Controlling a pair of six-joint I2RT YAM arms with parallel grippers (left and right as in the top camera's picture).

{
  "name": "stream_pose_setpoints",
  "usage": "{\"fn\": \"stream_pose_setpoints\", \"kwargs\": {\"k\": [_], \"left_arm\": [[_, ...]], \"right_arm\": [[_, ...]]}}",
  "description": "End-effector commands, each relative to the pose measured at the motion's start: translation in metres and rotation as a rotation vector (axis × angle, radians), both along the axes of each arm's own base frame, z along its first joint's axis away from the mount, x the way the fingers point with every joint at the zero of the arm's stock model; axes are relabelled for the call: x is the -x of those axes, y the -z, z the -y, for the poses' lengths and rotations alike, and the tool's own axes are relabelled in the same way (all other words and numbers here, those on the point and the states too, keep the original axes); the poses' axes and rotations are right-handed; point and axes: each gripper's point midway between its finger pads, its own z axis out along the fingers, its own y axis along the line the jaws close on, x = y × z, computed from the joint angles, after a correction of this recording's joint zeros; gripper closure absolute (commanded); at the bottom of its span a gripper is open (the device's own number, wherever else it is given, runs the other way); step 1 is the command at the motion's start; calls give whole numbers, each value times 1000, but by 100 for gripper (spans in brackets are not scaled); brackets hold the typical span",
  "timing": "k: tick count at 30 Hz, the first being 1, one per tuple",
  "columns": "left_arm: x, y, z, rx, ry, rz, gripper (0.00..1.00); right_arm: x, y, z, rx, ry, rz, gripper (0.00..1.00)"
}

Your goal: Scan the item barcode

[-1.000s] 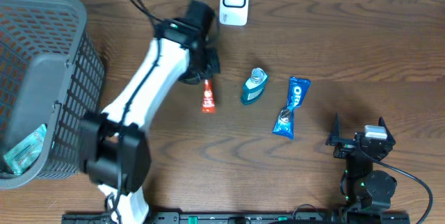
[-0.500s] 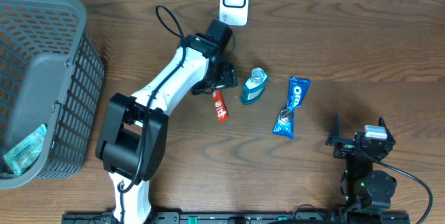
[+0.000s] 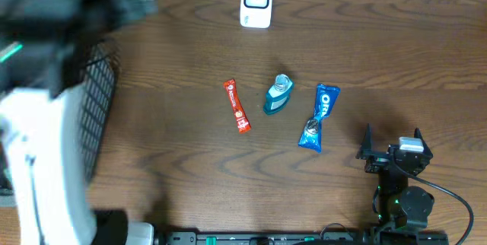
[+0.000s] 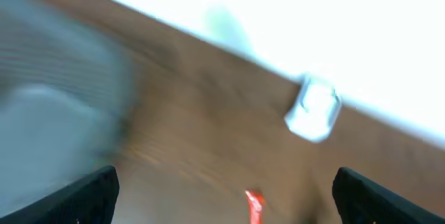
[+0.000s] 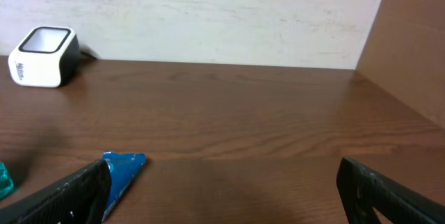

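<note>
A red sachet [image 3: 237,106] lies flat on the wooden table, left of a teal bottle [image 3: 278,94] and a blue Oreo pack [image 3: 319,116]. The white barcode scanner [image 3: 256,1] stands at the table's back edge. My left arm is a blur at the far left, raised over the basket. In the blurred left wrist view, my left gripper [image 4: 224,182] is open and empty, with the sachet [image 4: 254,206] and scanner [image 4: 313,107] far ahead. My right gripper [image 3: 392,137] rests open at the front right, and its view shows the Oreo pack [image 5: 118,172] and scanner [image 5: 42,56].
A grey mesh basket [image 3: 103,93] stands at the left, mostly covered by the blurred arm. A white wall runs behind the table. A brown panel [image 5: 410,36] rises on the right side in the right wrist view.
My left gripper opened and let go of the red sachet, which now lies left of the bottle. The left arm swung away fast to the upper left. The right arm stayed still.
</note>
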Motion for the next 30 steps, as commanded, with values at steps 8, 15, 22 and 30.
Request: {"fn": "stream_pose_setpoints", "kwargs": {"k": [8,15,22,30], "left_arm": [[95,66,-174,245,-827,-224,2],[131,138,-226,459,-1246,-286,2],[124,221,-245,481,-1328,-328,2],[134,285,-247,471,-1394,-363,2]], "right_arm": [[0,0,2,-9,9,1,1],[0,0,2,-9,9,1,1],[0,0,2,-9,9,1,1],[0,1,2,-9,9,1,1]]}}
